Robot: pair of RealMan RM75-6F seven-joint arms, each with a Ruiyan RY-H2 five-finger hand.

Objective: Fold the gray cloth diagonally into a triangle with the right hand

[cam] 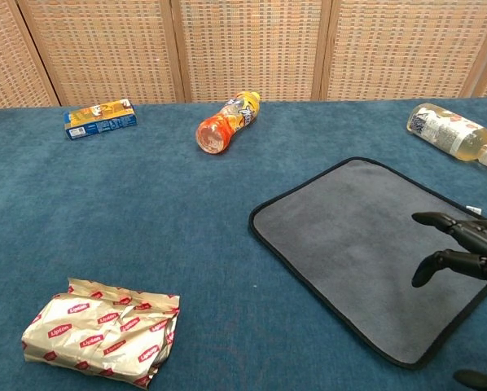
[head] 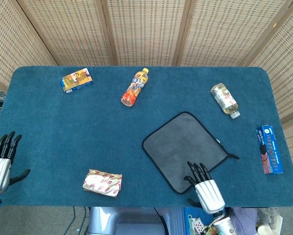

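Note:
The gray cloth [head: 184,149] [cam: 374,244] with a black hem lies flat and unfolded on the blue table, turned like a diamond. My right hand [head: 204,186] [cam: 463,248] hovers over the cloth's near corner, fingers spread and holding nothing. In the chest view its dark fingertips [cam: 427,218] reach in from the right edge above the cloth. My left hand [head: 0,161] rests open at the table's near left edge, far from the cloth.
An orange bottle [head: 134,87] and a small blue-and-yellow box [head: 76,80] lie at the back. A pale yellow bottle [head: 225,100] lies beyond the cloth, a blue box [head: 269,149] at the right edge. A Lipton packet [head: 102,182] sits near the front.

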